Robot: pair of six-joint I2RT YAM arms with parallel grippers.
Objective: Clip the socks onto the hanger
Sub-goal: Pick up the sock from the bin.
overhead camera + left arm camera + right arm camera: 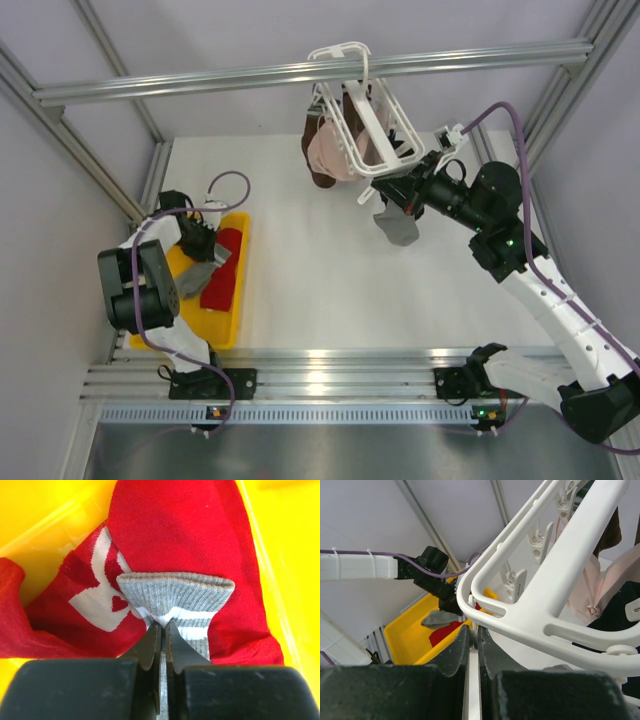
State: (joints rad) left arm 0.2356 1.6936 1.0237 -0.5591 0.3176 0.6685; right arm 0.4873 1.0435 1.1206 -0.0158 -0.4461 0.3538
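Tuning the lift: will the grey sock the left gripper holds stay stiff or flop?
Likely floppy: the grey sock bunches where the left gripper pinches its ribbed cuff. Probably light: thin knit. It may drag the red sock beneath it.

Socks point(222, 270) lie in the tray point(226, 326) at the left; the hanger point(372, 128) hangs (from a rail point(300, 72)) behind, further right.

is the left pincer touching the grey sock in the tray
Touching. The left wrist view shows the left pincer shut on the grey sock, with the fabric pinched between its tips just below the ribbed cuff.
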